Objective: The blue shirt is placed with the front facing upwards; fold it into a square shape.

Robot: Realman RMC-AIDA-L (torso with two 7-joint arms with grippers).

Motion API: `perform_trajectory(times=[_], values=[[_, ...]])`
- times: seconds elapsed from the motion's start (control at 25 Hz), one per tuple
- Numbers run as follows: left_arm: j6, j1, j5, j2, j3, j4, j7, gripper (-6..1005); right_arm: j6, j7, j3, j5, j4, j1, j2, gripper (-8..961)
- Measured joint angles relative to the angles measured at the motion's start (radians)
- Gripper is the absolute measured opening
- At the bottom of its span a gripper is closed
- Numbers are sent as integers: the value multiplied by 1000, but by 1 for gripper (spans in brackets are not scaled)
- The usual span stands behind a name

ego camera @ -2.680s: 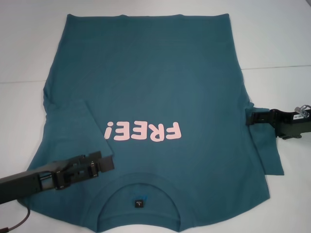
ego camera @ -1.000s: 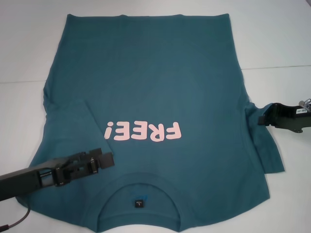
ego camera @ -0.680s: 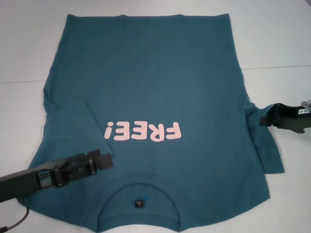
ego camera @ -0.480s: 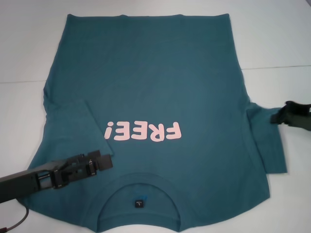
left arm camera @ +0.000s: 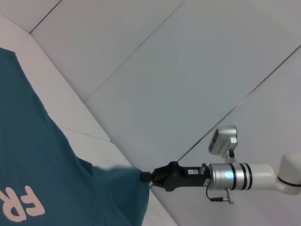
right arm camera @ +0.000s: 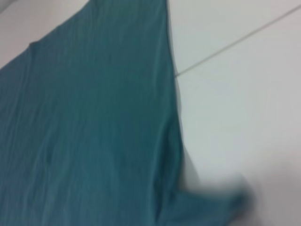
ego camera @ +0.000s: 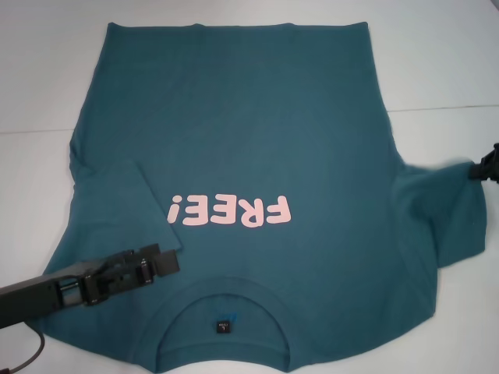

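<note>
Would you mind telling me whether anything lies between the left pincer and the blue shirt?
Nothing visible does: the left pincer hangs directly over the blue shirt near the collar, with no other object between them.

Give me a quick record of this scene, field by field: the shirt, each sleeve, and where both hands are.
garment: large teal-blue cotton T-shirt, pink "FREE!" lettering up, collar toward robot
surface: white table
left sleeve: folded inward over the body
right sleeve: stretched outward, held at its tip
left hand: over the shirt beside the collar, nothing held
right hand: at the table's right edge, gripping the sleeve tip
</note>
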Motion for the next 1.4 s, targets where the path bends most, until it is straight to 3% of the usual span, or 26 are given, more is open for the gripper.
perform_trajectory(times=[0.56, 0.88, 1.4], values=[[-1, 3, -1, 0, -29, 0, -10, 952, -164, 8, -29, 2, -28, 57, -10, 14], [-5, 9, -1, 1, -40, 0, -11, 952, -221, 17, -29, 10, -29, 133, -29, 14], [-8, 12, -3, 3, -104, 0, -21, 951, -113, 34, -87, 2, 73, 208, 9, 14]])
